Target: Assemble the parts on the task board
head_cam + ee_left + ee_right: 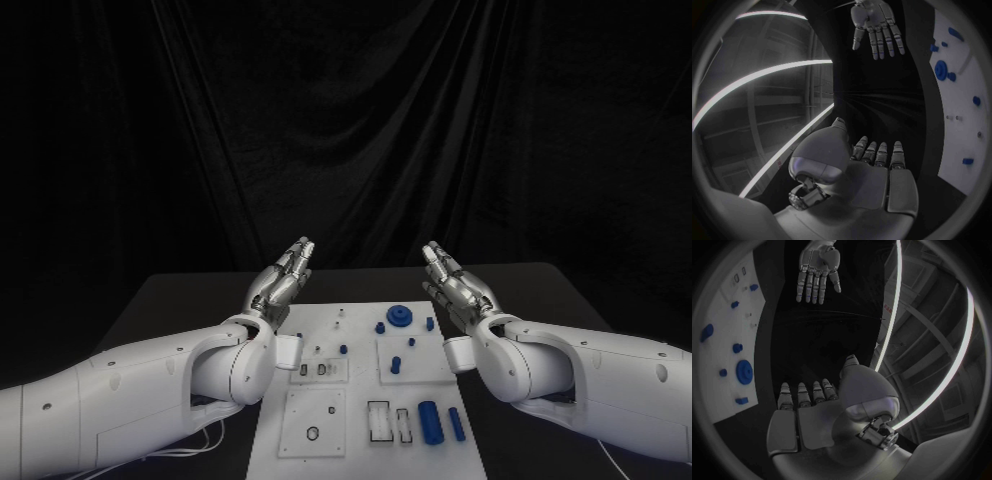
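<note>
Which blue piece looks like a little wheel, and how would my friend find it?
Start at the white rectangular task board in the middle of the black table. Go to its far edge, between the two raised silver hands. There sits the round blue gear-like disc, wider and flatter than the small blue pegs beside it and the long blue cylinders at the near end.

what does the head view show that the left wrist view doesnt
Head view alone: the near end of the white task board, with two long blue cylinder parts lying side by side there, a small black ring, and both white arms reaching in from the sides.

Left wrist view alone: the left hand from its palm side, and the right hand's open palm side, fingers straight and apart.

Both share: both silver hands, raised and holding nothing, the board, and the round blue gear-like part at its far end.
</note>
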Robot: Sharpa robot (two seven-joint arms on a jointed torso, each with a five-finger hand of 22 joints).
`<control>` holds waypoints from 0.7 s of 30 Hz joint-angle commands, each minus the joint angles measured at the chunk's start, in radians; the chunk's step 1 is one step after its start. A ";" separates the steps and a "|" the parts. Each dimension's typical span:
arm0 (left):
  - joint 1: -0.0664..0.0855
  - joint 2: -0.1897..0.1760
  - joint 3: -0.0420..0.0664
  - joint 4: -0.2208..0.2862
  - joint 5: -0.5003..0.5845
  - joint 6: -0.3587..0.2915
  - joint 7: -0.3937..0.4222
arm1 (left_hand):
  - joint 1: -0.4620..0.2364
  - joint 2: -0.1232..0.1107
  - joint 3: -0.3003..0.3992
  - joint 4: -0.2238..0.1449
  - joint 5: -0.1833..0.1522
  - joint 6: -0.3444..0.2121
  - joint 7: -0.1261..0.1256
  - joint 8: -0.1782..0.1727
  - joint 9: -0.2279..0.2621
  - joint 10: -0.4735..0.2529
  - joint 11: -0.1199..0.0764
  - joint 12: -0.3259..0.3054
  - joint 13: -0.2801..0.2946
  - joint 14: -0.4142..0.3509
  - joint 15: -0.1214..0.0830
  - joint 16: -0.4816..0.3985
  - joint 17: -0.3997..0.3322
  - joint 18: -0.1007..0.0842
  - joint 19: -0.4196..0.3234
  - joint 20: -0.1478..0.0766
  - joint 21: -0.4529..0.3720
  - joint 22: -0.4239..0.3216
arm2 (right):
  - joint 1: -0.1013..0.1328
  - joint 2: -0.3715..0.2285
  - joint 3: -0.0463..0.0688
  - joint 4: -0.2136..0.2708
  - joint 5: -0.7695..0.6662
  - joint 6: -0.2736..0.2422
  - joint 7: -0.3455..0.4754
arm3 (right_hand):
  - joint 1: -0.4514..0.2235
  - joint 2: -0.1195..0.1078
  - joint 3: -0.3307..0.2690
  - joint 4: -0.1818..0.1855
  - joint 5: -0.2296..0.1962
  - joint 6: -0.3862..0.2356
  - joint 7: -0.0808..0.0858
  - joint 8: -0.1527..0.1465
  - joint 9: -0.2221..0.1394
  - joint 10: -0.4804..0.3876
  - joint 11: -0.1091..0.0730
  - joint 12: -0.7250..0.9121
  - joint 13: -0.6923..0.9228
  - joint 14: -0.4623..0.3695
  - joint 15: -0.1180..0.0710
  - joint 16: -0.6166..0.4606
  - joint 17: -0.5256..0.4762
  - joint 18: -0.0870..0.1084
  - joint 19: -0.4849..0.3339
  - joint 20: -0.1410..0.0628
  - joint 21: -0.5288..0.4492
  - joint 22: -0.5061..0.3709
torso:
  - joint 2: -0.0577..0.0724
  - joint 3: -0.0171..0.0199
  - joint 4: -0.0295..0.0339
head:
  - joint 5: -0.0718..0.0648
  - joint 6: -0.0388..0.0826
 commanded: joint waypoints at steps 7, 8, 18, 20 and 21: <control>0.042 0.011 -0.048 -0.013 0.138 0.323 0.143 | 0.050 -0.004 0.016 0.001 0.040 0.184 0.078 0.057 0.024 0.141 0.086 0.074 0.037 0.011 0.066 0.010 0.006 -0.020 -0.001 0.038 -0.006 -0.001 | 0.033 -0.006 -0.043 -0.007 0.121 0.253 -0.034 | 0.032 0.003 -0.001 0.000 0.013 0.030 0.056 0.010 0.006 0.000 0.066 -0.005 -0.002 -0.002 0.051 -0.004 -0.001 0.013 0.001 0.074 -0.006 -0.002 | 0.000 -0.0002 0.0001 | 0.000 0.000; 0.044 0.012 -0.051 -0.014 0.142 0.333 0.146 | 0.055 -0.005 0.014 0.001 0.046 0.186 0.076 0.058 0.023 0.146 0.093 0.082 0.037 0.015 0.068 0.015 0.008 -0.021 -0.001 0.037 -0.006 -0.001 | 0.034 -0.006 -0.045 -0.007 0.122 0.256 -0.035 | 0.037 0.002 0.000 0.000 0.020 0.040 0.062 0.013 0.007 0.000 0.074 -0.005 -0.002 -0.002 0.056 -0.004 -0.001 0.014 0.001 0.091 -0.006 -0.002 | 0.000 -0.0002 0.0001 | 0.000 0.000; 0.044 -0.038 -0.056 -0.053 0.004 0.505 0.208 | 0.073 -0.002 0.003 0.002 0.071 0.174 0.060 0.054 0.018 0.130 0.109 0.110 0.031 0.018 0.103 0.016 0.006 -0.012 0.009 0.083 0.002 0.005 | 0.035 -0.096 -0.045 0.016 0.065 0.401 -0.024 | 0.078 -0.001 0.004 0.000 0.054 0.070 0.078 0.027 0.012 0.005 0.145 0.026 0.008 0.008 0.120 0.012 0.005 0.015 0.059 0.153 0.029 0.020 | 0.015 -0.0069 0.0099 | 0.004 -0.057; 0.044 -0.045 -0.056 -0.050 0.002 0.517 0.205 | 0.075 -0.002 0.002 0.002 0.072 0.175 0.053 0.054 0.019 0.140 0.129 0.125 0.033 0.018 0.107 0.015 0.006 -0.013 0.005 0.085 -0.001 0.003 | 0.037 -0.112 -0.045 0.026 0.049 0.411 -0.026 | 0.088 -0.002 0.007 -0.001 0.060 0.070 0.080 0.028 0.012 0.006 0.148 0.031 0.009 0.013 0.121 0.017 0.007 0.013 0.073 0.154 0.036 0.023 | 0.017 -0.0086 0.0139 | 0.004 -0.066; 0.044 -0.050 -0.056 -0.048 0.001 0.521 0.203 | 0.077 -0.002 0.001 0.002 0.074 0.178 0.055 0.054 0.019 0.150 0.145 0.135 0.034 0.020 0.116 0.017 0.007 -0.018 0.004 0.087 -0.002 0.002 | 0.038 -0.118 -0.045 0.029 0.041 0.415 -0.027 | 0.090 -0.002 0.007 0.000 0.061 0.069 0.081 0.028 0.012 0.006 0.150 0.031 0.009 0.015 0.125 0.019 0.008 0.013 0.079 0.155 0.039 0.025 | 0.020 -0.0097 0.0185 | 0.002 -0.070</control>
